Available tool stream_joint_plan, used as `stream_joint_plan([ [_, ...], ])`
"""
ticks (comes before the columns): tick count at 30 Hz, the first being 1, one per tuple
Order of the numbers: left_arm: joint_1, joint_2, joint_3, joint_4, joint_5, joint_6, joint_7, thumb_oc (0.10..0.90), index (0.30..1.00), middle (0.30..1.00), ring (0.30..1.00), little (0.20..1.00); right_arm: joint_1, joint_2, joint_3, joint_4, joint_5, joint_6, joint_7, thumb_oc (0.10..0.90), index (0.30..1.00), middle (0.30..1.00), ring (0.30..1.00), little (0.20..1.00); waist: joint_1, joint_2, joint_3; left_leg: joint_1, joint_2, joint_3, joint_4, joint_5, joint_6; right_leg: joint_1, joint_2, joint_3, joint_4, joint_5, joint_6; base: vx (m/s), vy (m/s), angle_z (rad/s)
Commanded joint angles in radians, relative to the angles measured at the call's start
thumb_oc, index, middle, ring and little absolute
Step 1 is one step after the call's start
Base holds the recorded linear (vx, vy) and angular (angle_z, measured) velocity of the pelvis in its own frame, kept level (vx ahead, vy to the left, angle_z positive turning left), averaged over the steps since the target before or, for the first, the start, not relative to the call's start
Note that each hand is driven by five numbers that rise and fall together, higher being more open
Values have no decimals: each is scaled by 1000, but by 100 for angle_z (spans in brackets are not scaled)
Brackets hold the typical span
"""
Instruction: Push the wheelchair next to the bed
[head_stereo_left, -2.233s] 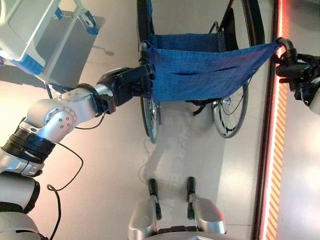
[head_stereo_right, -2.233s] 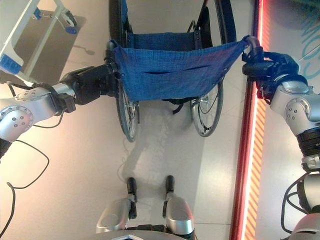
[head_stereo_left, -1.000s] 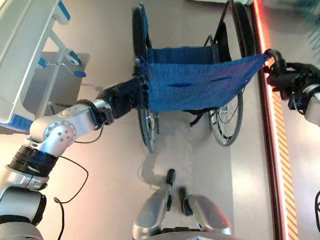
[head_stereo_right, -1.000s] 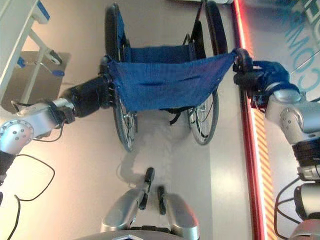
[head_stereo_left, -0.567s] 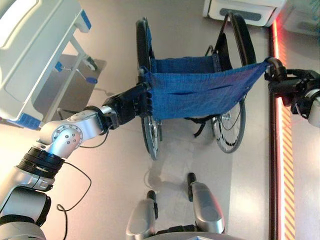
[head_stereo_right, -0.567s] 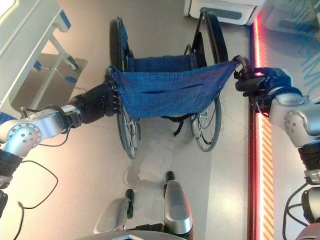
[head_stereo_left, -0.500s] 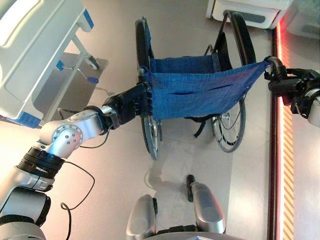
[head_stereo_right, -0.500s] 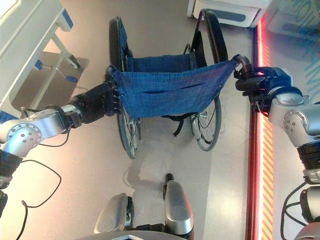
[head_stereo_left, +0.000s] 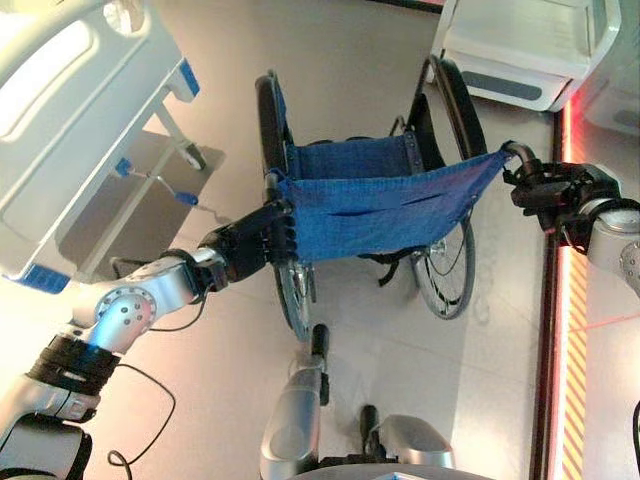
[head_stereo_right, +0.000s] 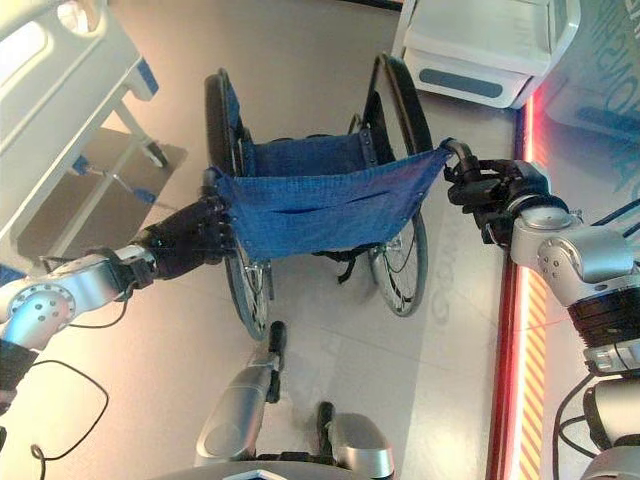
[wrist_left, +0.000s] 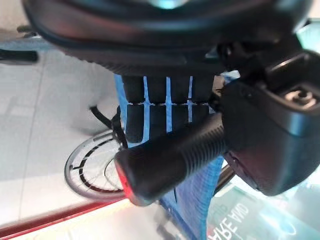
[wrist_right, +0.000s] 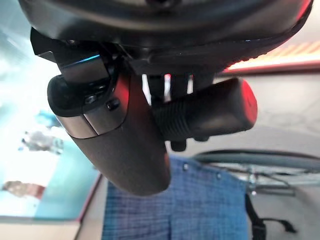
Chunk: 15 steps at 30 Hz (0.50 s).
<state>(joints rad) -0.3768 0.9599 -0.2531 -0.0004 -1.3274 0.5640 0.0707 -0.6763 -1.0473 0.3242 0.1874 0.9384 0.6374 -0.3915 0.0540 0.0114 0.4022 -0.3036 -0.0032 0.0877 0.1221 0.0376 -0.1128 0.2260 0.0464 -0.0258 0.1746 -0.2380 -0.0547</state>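
— Where is the wheelchair (head_stereo_left: 375, 205) sitting?

— In the upper middle of the left eye view, seen from behind and above. Its blue fabric backrest (head_stereo_right: 325, 213) stretches across the centre, the two black armrests run up toward the top edge, and the spoked rims hang below the cloth.

— And the hands?

— The left hand (head_stereo_left: 258, 243) reaches in from the lower left and meets the left end of the backrest. In the left wrist view its fingers (wrist_left: 155, 107) are curled over the ribbed black push handle (wrist_left: 172, 157), with the thumb bulk closing in from the right of the frame, so the handle is clamped between them.

— The other side?

— The right hand (head_stereo_right: 495, 195) comes in from the right edge and sits at the right end of the backrest. The right wrist view shows the second ribbed handle (wrist_right: 205, 112) lying across the middle of the frame, the thumb (wrist_right: 117, 140) wrapped under it and fingers curled behind it. Also gripped.

— Where's the bed (head_stereo_left: 70, 140)?

— Upper left corner of both eye views, white with blue corner fittings, its frame legs standing on the floor just left of the wheelchair's left wheel, with a gap between them.

— Anything else around?

— A white cabinet-like unit (head_stereo_right: 485, 50) at the upper right, just beyond the wheelchair's right armrest, and a glowing red strip (head_stereo_left: 555, 330) running down the floor along the right side.
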Motion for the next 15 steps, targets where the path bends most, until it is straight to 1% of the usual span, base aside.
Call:
stream_joint_plan([
  [1, -18, 61, 291, -31, 43, -174, 15, 400, 300, 300, 300, 300, -12, 79, -17, -112, 1, -130, 168, 400, 300, 300, 300, 300, 52, 8, -211, -21, -31, 38, -6, 163, 74, -16, 100, 83, 78, -6, 51, 612, 158, -45],
  [2, -26, 58, 286, -17, 56, -156, 7, 400, 300, 300, 300, 300, -5, 92, -18, -110, 1, -120, 161, 400, 300, 300, 300, 300, 53, -1, -228, -9, -34, 63, 23, 127, 91, -18, 91, 63, 119, 6, 62, 408, 103, -31],
  [3, -33, 58, 281, -13, 61, -149, 6, 400, 300, 300, 300, 300, -3, 99, -16, -110, 0, -118, 156, 400, 300, 300, 300, 300, 54, -4, -234, -2, -36, 70, 29, 113, 101, -21, 88, 51, 152, 20, 70, 462, 121, -16],
  [4, -58, 56, 265, 8, 82, -131, 1, 400, 300, 300, 300, 300, 0, 120, -8, -108, -3, -113, 141, 400, 300, 300, 300, 300, 56, -14, -249, 28, -49, 81, 40, 83, 126, -41, 78, 22, 249, 72, 102, 441, 124, 7],
  [5, -77, 59, 250, 21, 85, -131, 3, 400, 300, 300, 300, 300, 3, 127, -6, -115, 3, -112, 128, 400, 300, 300, 300, 300, 54, -22, -255, 51, -63, 85, 46, 66, 139, -63, 71, 8, 329, 130, 135, 505, 141, 18],
  [6, -90, 63, 243, 34, 87, -133, 0, 400, 300, 300, 300, 300, 2, 131, -4, -118, 9, -112, 123, 400, 300, 300, 300, 300, 50, -30, -256, 68, -77, 85, 53, 49, 148, -83, 62, -3, 379, 166, 157, 394, 104, 28],
  [7, -107, 68, 237, 42, 87, -132, 0, 400, 300, 300, 300, 300, 0, 138, -2, -119, 13, -113, 119, 400, 300, 300, 300, 300, 48, -30, -258, 82, -82, 78, 63, 35, 151, -116, 49, -13, 407, 188, 167, 324, 73, 20],
  [8, -116, 71, 233, 45, 85, -131, 1, 400, 300, 300, 300, 300, -2, 141, -1, -120, 15, -112, 119, 400, 300, 300, 300, 300, 50, -24, -262, 83, -77, 76, 66, 34, 150, -132, 50, -15, 408, 201, 168, 362, 60, 15],
  [9, -140, 75, 221, 60, 80, -130, 0, 400, 300, 300, 300, 300, -12, 152, 2, -119, 12, -104, 116, 400, 300, 300, 300, 300, 46, -20, -260, 89, -79, 68, 90, 21, 147, -159, 32, -24, 362, 173, 152, 355, 24, -6],
  [10, -162, 82, 205, 64, 73, -129, 11, 400, 300, 300, 300, 300, -18, 152, 2, -119, 11, -98, 118, 400, 300, 300, 300, 300, 39, -22, -258, 83, -87, 57, 115, 21, 138, -161, 27, -31, 305, 145, 135, 339, 2, -14],
  [11, -170, 85, 200, 63, 67, -129, 18, 400, 300, 300, 300, 300, -21, 150, 4, -120, 10, -95, 119, 400, 300, 300, 300, 300, 37, -21, -257, 81, -88, 53, 126, 25, 134, -162, 26, -30, 274, 131, 125, 325, -53, -5],
  [12, -191, 86, 183, 59, 47, -143, 43, 400, 300, 300, 300, 300, -35, 141, 9, -125, 16, -99, 111, 400, 300, 300, 300, 300, 28, -24, -249, 66, -98, 39, 176, 36, 119, -161, 15, -22, 140, 103, 91, 279, -57, 13],
  [13, -196, 86, 179, 59, 47, -150, 46, 400, 300, 300, 300, 300, -38, 139, 11, -126, 19, -101, 107, 400, 300, 300, 300, 300, 25, -23, -246, 61, -99, 36, 184, 38, 116, -160, 14, -20, 117, 98, 84, 244, -97, 28],
  [14, -226, 77, 161, 67, 42, -190, 54, 400, 300, 300, 300, 300, -73, 123, 21, -116, 24, -121, 105, 400, 300, 300, 300, 300, 7, -27, -215, 35, -108, 27, 251, 43, 103, -195, -17, -2, 17, 157, 75, 108, -86, 24],
  [15, -246, 73, 152, 72, 39, -206, 56, 400, 300, 300, 300, 300, -94, 112, 24, -106, 26, -127, 107, 400, 300, 300, 300, 300, -1, -28, -199, 26, -110, 23, 273, 32, 99, -213, -38, 7, -20, 188, 81, 75, -125, 25],
])
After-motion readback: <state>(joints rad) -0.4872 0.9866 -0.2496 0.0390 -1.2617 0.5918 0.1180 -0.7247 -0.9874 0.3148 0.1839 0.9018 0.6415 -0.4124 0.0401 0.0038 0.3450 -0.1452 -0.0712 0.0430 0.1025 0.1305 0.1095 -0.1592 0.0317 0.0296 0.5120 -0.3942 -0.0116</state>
